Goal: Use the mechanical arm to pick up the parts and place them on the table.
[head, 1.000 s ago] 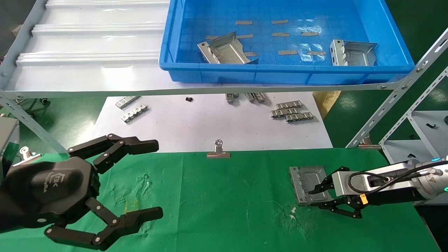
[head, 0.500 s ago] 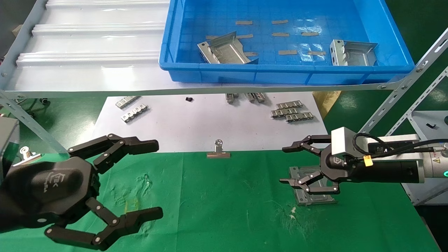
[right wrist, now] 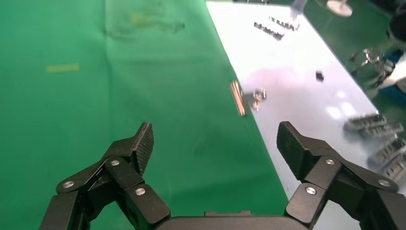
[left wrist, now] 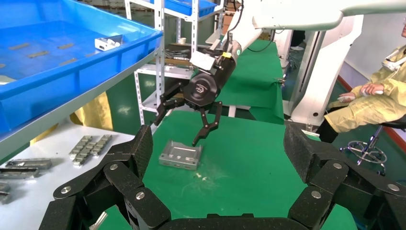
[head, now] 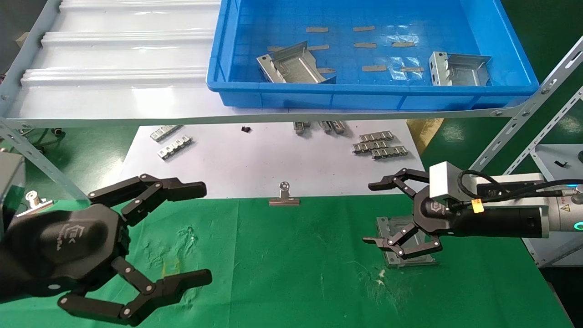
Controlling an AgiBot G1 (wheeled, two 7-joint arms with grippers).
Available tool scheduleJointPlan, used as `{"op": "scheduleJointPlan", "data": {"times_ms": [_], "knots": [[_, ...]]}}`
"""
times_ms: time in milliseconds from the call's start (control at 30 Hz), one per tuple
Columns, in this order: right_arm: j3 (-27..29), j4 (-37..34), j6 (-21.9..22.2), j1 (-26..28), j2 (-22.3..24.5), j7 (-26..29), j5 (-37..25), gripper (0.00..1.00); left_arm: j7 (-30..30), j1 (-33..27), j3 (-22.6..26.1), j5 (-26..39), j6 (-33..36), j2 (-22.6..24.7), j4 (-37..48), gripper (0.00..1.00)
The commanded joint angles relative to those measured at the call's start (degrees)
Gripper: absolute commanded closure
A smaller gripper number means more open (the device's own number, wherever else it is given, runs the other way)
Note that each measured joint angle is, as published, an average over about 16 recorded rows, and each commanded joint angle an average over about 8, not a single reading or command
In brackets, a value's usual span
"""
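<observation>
One part (head: 401,243) lies flat on the green counter (head: 296,264) at 4 o'clock. The right gripper (head: 380,213) hovers above it, jaws wide and empty. Two parts (head: 291,66) remain in the blue bin (head: 364,95) at 12 o'clock. The left gripper (head: 200,234) idles at 8 o'clock, jaws wide.

Bright even light, shelf (head: 114,54) glare

Table (head: 282,255): your green cloth carried one bracket (head: 401,228), flat, right side.
White sheet (head: 255,164): beyond the cloth, you had notched strips (head: 380,145) on it; binder clip (head: 284,197) at the seam.
Shelf (head: 123,68): pale, ribbed, carried your blue bin (head: 364,98).
</observation>
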Motion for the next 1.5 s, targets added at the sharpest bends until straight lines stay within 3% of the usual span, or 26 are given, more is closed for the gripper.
{"op": "scheduleJointPlan", "data": {"times_ms": [33, 1500], "knots": [[1.0, 1.6, 0.1, -0.9, 0.4, 1.1, 0.4, 0.0, 0.0, 0.0, 0.0, 0.0, 0.0, 0.0, 0.0, 0.0], [30.9, 49.9, 4.9, -28.1, 13.1, 34.6, 11.9, 0.0, 0.0, 0.0, 0.0, 0.0, 0.0, 0.0, 0.0, 0.0]]}}
